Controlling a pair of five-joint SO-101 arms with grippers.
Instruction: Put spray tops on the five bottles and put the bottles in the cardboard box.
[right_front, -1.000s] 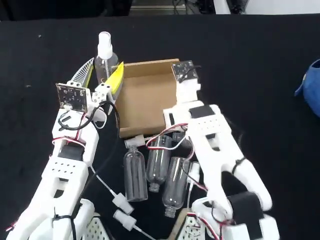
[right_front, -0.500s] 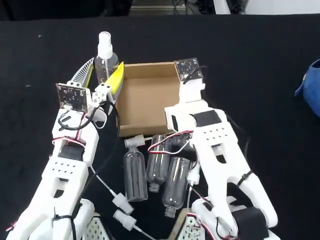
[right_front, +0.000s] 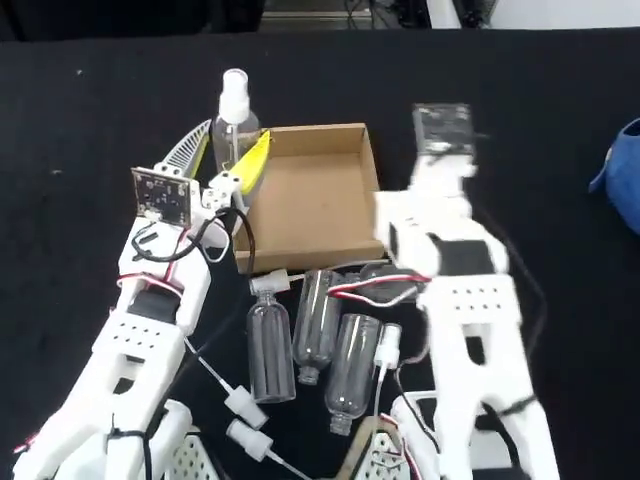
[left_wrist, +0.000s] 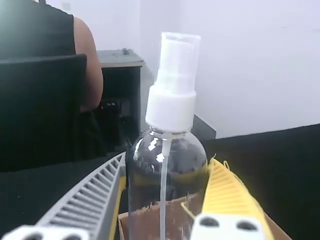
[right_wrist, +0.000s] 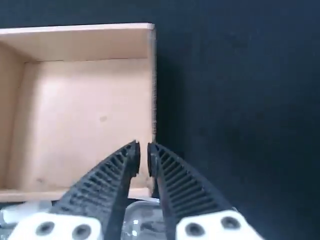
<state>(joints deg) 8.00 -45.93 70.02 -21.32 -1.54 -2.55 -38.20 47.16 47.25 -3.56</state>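
Nearest the arm bases, two loose spray tops (right_front: 247, 405) lie on the surface beside several bottles (right_front: 318, 325) resting on their sides. Beyond them sits the cardboard box (right_front: 300, 131). The right gripper (right_wrist: 143, 150) hangs by the box's right wall, fingers almost together, holding nothing. Farthest off, the left gripper (right_front: 233, 150) grasps an upright capped bottle (left_wrist: 167, 165), long axis vertical, just outside the box's far-left corner. From those fingers the box lies rightward and nearer, so delivery likely falls to the left arm.

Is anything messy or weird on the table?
Yes. Several clear bottles lie tipped on their sides in a heap just outside the cardboard box, and loose spray tops lie on the table beside them.
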